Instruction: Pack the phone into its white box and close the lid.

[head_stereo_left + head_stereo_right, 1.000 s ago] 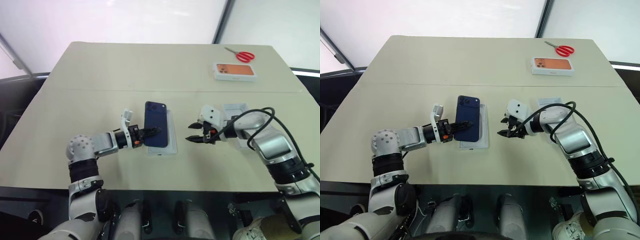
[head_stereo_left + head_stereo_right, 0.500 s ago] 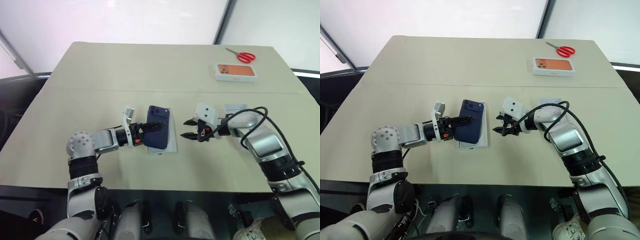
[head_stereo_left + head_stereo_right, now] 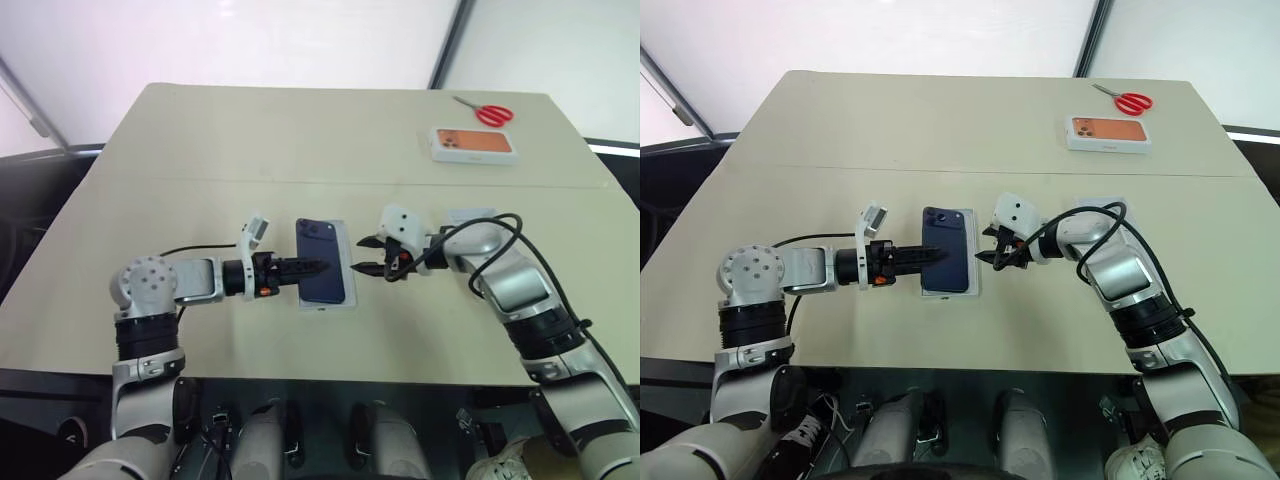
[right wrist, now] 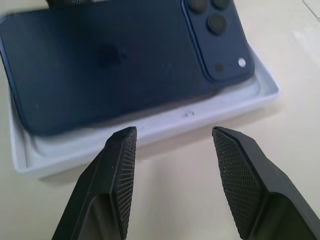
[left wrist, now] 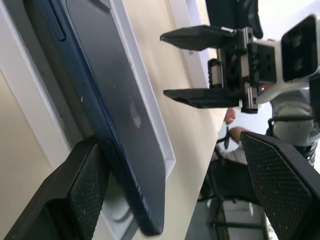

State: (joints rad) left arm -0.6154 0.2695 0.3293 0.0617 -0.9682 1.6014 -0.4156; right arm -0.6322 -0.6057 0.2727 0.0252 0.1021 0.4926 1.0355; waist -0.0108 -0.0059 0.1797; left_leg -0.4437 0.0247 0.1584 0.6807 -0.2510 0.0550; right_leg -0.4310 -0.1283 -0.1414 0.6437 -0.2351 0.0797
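The dark navy phone lies back-up in the white box, a little askew, camera cluster at the far end. My left gripper reaches in from the left and stands open. In the left wrist view one of its fingers sits against the phone's long edge, and the other is far off it. My right gripper hovers open just right of the box, its fingers short of the box wall. The white lid lies behind my right forearm, partly hidden.
At the far right of the table sit a white box with an orange phone picture and red scissors. A black cable loops over my right forearm. The table's front edge runs just below both arms.
My left gripper has opened and let go of the phone, which has dropped from a tilt to lie in the box. My right gripper has moved left toward the box.
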